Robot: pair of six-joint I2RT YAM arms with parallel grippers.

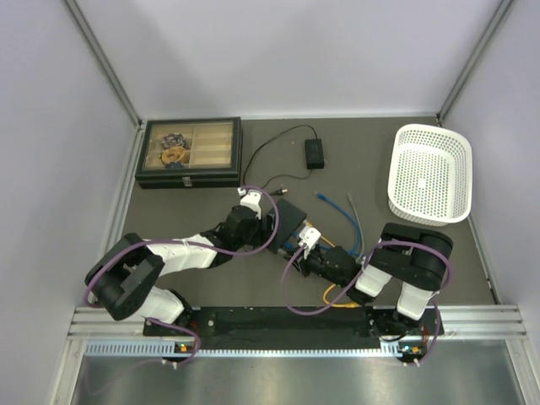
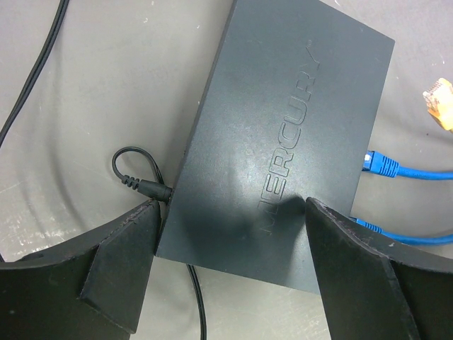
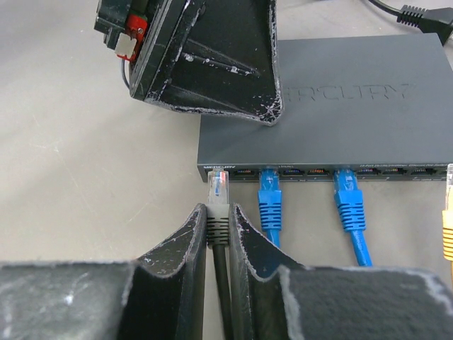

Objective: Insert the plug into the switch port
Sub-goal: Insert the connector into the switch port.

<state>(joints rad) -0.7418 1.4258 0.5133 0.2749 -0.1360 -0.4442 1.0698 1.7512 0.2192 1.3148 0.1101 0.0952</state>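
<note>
The switch [image 1: 291,221] lies flat on the table [image 1: 211,202], near the middle of the top view. The case [image 1: 190,152] is at its 10 o'clock, the power brick [image 1: 315,153] at 12 o'clock and the white basket [image 1: 432,173] at 2 o'clock.

The left pincer [image 2: 230,205] is spread wide, with one finger on each side of the switch's near corner. I cannot tell if the fingers press on it. In this wrist view the thin black lead [image 2: 145,188] goes into the switch's 9 o'clock edge, and two blue plugs [image 2: 382,164] sit in its 3 o'clock edge.

The right pincer [image 3: 218,212] is closed tight on the grey plug [image 3: 218,188], gripping it at the boot, with the clear tip pointing to 12 o'clock. The tip is just at the switch's front face, at the left end under the small label. It is to the left of the first open port [image 3: 244,172] and not seated. A yellow plug [image 3: 448,212] shows at the 3 o'clock border.
</note>
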